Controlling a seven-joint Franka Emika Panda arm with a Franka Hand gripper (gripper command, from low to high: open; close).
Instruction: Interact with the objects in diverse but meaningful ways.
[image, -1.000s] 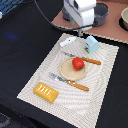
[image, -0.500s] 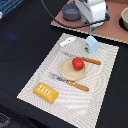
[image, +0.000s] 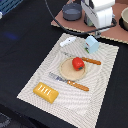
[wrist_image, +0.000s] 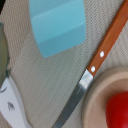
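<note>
Nearest lies the yellow-orange ridged block (image: 45, 92): probably light, rigid plastic, best pinched across its short sides. Orange-handled cutlery (image: 76, 84) lies flat against the round tan plate (image: 66, 72), awkward to lift; the red round fruit (image: 78, 63) may roll. Farther, under my hand (image: 98, 14), the pale-blue house-shaped box (wrist_image: 56, 24) offers flat walls. I cannot tell my fingers' spread. Open mat (image: 102, 95) remains toward the exterior view's right.

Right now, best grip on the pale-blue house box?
Probably grip the pale-blue house-shaped box across its two flat side walls, coming straight down from above. It stands upright, apart from the white piece and the orange-handled knife; the sloped roof likely gives the pincer poor hold.
</note>
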